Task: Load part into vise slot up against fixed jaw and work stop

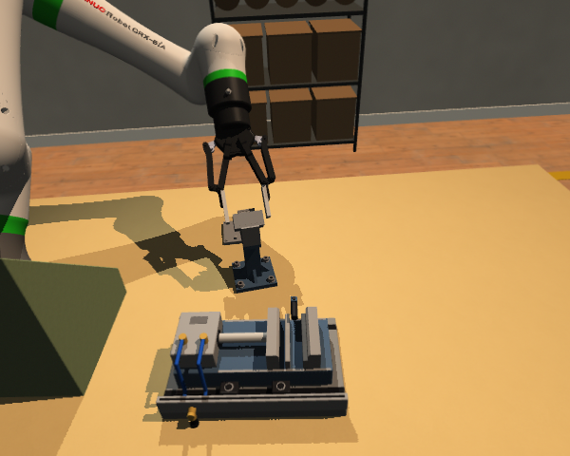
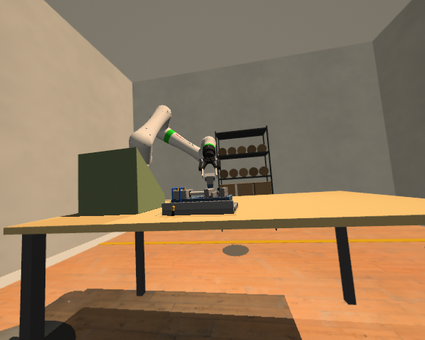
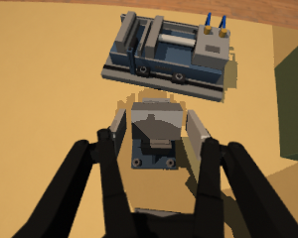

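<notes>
The part (image 1: 248, 218), a grey block, rests on top of the dark blue V-block stand (image 1: 253, 265); it also shows in the wrist view (image 3: 156, 124). My gripper (image 1: 246, 217) hangs straight above it and is open, with one finger on each side of the part and a small gap to each, as the wrist view (image 3: 156, 119) shows. I cannot tell which way the slot faces. The vise (image 1: 256, 353) stands open nearer the front, with the fixed jaw (image 1: 313, 338) on the right, the moving jaw (image 1: 274, 338) on the cylinder rod, and the black work stop (image 1: 293, 306) at the far end.
A small grey plate with holes (image 1: 231, 233) shows just left of the part. A green box (image 1: 40, 324) stands at the left of the table. The air cylinder (image 1: 197, 338) with blue hoses is on the vise's left. A shelf with boxes (image 1: 294, 73) stands behind.
</notes>
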